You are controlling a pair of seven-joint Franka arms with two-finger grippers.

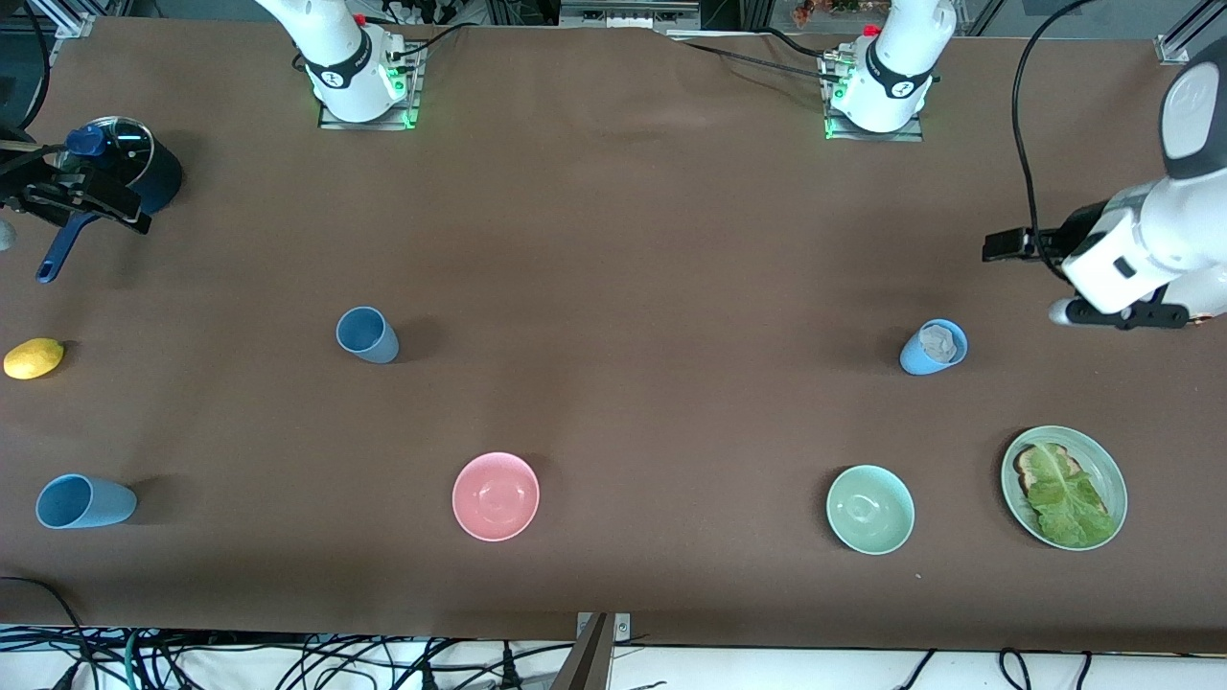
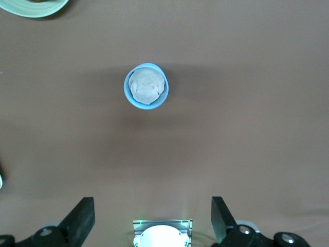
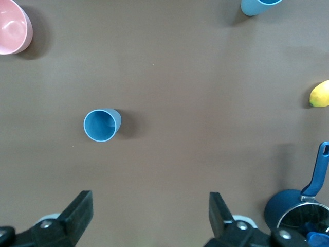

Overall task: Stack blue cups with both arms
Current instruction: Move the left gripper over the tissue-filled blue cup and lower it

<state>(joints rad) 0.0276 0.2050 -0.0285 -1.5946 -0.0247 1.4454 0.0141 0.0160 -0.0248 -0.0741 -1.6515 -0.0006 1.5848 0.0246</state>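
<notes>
There are three blue cups (image 1: 367,334) (image 1: 933,348) (image 1: 84,501), two bowls, pink (image 1: 496,495) and green (image 1: 869,509), one plate (image 1: 1112,479), one lemon (image 1: 34,358), one pot (image 1: 144,172).

The brown table (image 1: 613,240) carries three blue cups (image 1: 367,334) (image 1: 84,501) (image 1: 933,348) (one filled), pink bowl (image 1: 496,495), green bowl (image 1: 870,509), plate (image 1: 1064,487), lemon (image 1: 34,357), pot (image 1: 120,172).

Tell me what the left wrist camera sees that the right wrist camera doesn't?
Only the left wrist view shows the blue cup with a grey lump inside and a bit of the green plate. Only the right wrist view shows two empty blue cups, the pink bowl, the lemon and the dark blue pot. Both show the brown table and that arm's own open jaws.
</notes>
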